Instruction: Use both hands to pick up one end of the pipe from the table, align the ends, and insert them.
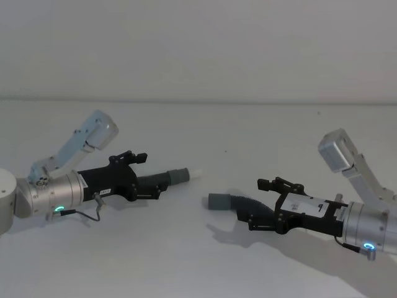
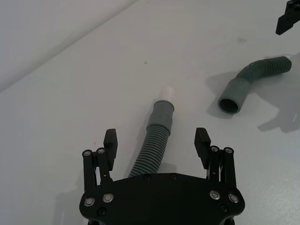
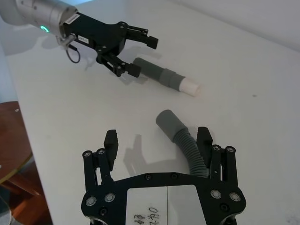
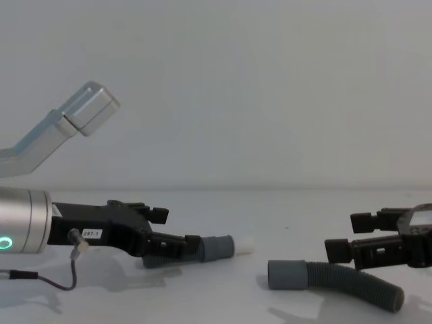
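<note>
The short straight pipe piece (image 1: 177, 176) lies on the white table (image 1: 186, 261), its grey collar end (image 2: 162, 115) carrying a white tip (image 2: 167, 93). My left gripper (image 2: 156, 138) is open with its fingers either side of the ribbed part, not closed on it. The longer curved piece (image 4: 351, 282) lies to the right, its open collar end (image 1: 219, 202) facing the short piece across a gap. Straddling its ribbed stretch (image 3: 190, 150) is my right gripper (image 3: 157, 137), open, with one finger close to the hose. Both pieces rest on the table.
A plain white wall (image 1: 198, 43) rises behind the table. In the right wrist view the table's side edge (image 3: 18, 108) drops off to a brown wooden piece of furniture (image 3: 11, 154) below. Bare table lies between and in front of the two pieces.
</note>
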Robot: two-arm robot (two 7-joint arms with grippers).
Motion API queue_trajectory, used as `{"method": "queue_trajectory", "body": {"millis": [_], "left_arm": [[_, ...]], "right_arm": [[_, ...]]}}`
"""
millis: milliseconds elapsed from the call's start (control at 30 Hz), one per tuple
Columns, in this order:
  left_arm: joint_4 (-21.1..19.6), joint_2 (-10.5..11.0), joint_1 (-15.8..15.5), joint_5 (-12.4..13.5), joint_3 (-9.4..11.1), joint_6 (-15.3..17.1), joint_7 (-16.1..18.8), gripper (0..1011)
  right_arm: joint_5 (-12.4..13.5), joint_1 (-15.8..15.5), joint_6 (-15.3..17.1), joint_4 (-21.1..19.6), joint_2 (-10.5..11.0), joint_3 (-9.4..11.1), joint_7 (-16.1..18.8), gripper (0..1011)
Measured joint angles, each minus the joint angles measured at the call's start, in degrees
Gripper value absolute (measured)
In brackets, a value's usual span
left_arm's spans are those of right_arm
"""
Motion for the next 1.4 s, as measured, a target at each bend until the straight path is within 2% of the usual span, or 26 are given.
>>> {"method": "queue_trajectory", "body": {"millis": [667,1000,1400], "left_arm": [[2.77,-0.40,-1.31,-0.04,1.20,-0.47,-0.29,1001],[4.07,-1.20,-1.85,-0.37,1.02,0.46,0.17,1001],[5.49,-2.12,-2.74,-0.97,2.03,1.46,-0.93,1001]], "right_arm": [[-1.05,2.06,1.39,2.47,-0.88,-1.70,-3.31,1001],[-1.08,3.13,1.75,3.39,-1.28,-2.62,-3.98,1001],[-1.37,4.27,2.97,4.06,-1.22,-3.70,-4.79,1001]]}}
